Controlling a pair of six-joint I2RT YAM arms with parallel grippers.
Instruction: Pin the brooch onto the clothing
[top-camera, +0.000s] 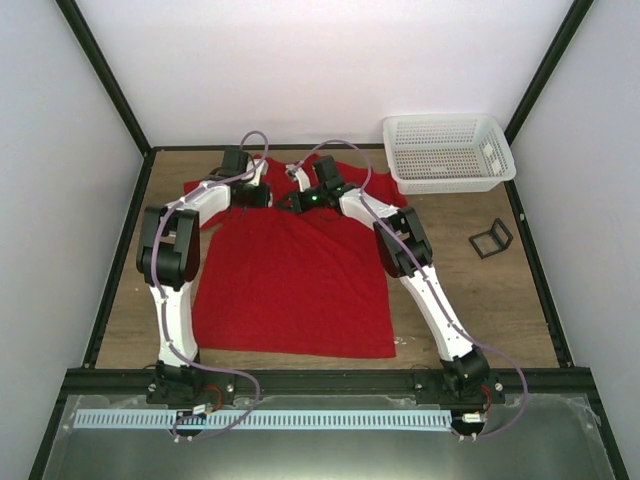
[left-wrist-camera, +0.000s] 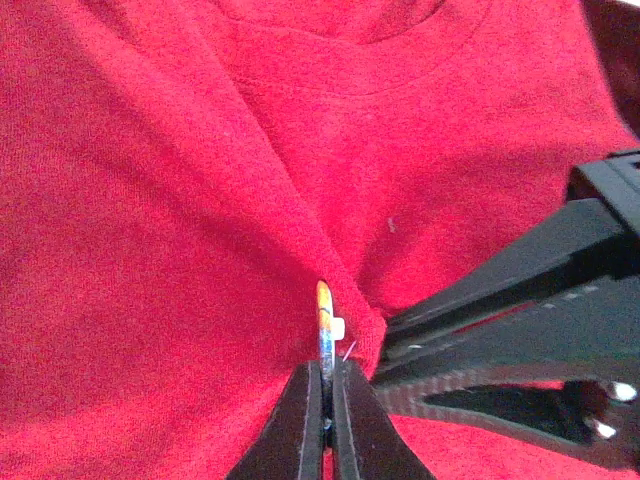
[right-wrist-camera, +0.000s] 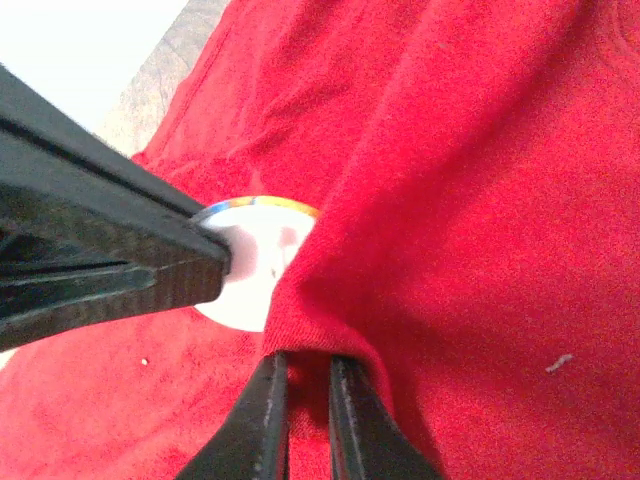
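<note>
The red T-shirt (top-camera: 290, 280) lies flat on the table, neck at the far side. Both grippers meet over its chest near the collar. My left gripper (left-wrist-camera: 327, 385) is shut on the brooch (left-wrist-camera: 325, 325), held edge-on, its pin against a raised fold of shirt. In the right wrist view the brooch (right-wrist-camera: 255, 265) shows its white back beside that fold. My right gripper (right-wrist-camera: 300, 375) is shut on the pinched fold of red shirt (right-wrist-camera: 330, 300), lifting it next to the brooch. In the top view the left gripper (top-camera: 262, 195) and right gripper (top-camera: 290, 200) almost touch.
A white mesh basket (top-camera: 447, 152) stands at the far right of the table. A black wire-frame stand (top-camera: 491, 238) sits right of the shirt. Black frame rails (top-camera: 330, 380) edge the wooden table.
</note>
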